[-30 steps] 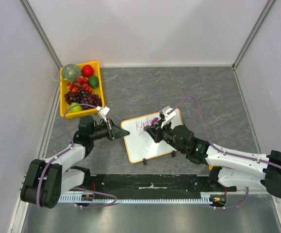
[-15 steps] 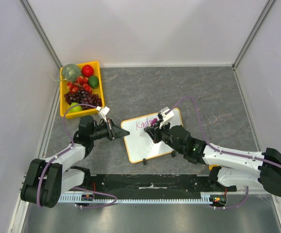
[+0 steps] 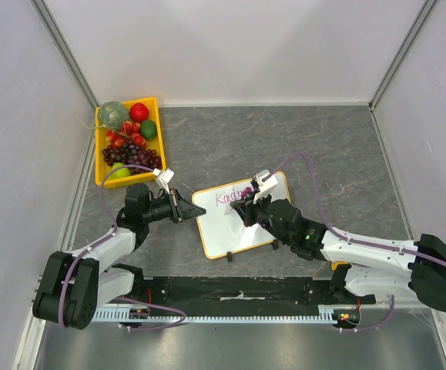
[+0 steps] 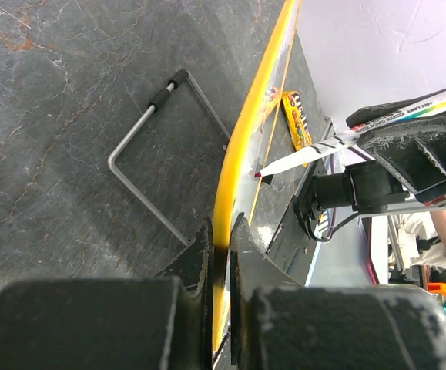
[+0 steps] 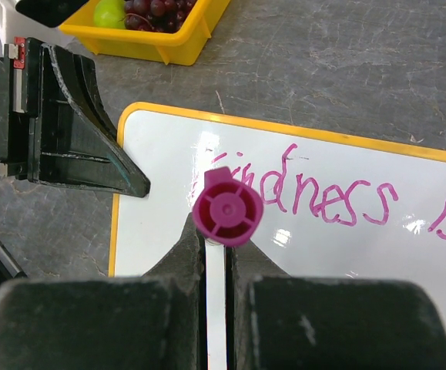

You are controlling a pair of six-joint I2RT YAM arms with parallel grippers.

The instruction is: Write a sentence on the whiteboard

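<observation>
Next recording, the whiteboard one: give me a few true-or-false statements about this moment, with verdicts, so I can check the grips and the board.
1. The left pincer is shut on the orange-yellow frame of the small white whiteboard. True.
2. The right pincer is empty. False: it is shut on a white marker with a magenta end.
3. The whiteboard bears pink handwritten words. True.
4. The yellow plastic tray of fruit stands on the whiteboard. False: it stands apart from the board, on the dark grey table.
</observation>
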